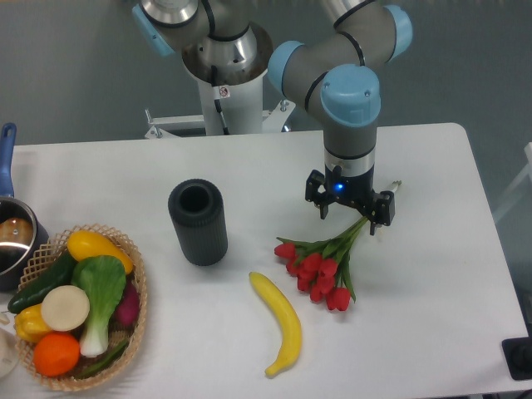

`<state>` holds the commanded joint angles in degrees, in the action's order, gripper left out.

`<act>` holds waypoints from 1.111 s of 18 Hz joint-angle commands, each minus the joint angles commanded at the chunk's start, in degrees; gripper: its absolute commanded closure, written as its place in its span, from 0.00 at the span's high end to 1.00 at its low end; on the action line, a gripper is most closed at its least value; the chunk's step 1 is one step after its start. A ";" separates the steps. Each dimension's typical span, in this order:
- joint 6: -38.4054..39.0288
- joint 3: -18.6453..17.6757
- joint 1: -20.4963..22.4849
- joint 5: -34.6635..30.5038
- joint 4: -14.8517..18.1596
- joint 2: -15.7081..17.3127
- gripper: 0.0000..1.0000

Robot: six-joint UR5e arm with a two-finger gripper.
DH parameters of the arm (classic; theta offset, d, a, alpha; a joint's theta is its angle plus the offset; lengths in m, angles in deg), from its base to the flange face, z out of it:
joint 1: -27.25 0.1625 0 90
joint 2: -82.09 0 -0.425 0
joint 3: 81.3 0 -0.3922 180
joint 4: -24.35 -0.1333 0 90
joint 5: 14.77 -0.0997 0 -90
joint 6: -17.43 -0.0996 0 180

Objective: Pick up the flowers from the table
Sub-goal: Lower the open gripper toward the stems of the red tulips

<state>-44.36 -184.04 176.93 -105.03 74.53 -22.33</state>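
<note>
Here the gripper hangs over the stems of the red tulips, fingers apart. The tulips lie on the white table, near a banana.

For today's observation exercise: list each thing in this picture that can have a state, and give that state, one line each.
hand: open, over the stems, nothing held
flowers: lying flat on the table, not lifted
banana: lying flat, apart from the flowers
black cylinder: upright, open top
basket: full of vegetables and fruit
pot: at the left edge, no lid
</note>
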 joint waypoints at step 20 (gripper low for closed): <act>-7.38 -3.34 -0.35 -1.32 -4.83 -7.73 1.00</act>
<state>-51.74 -187.39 176.58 -106.35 69.70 -30.06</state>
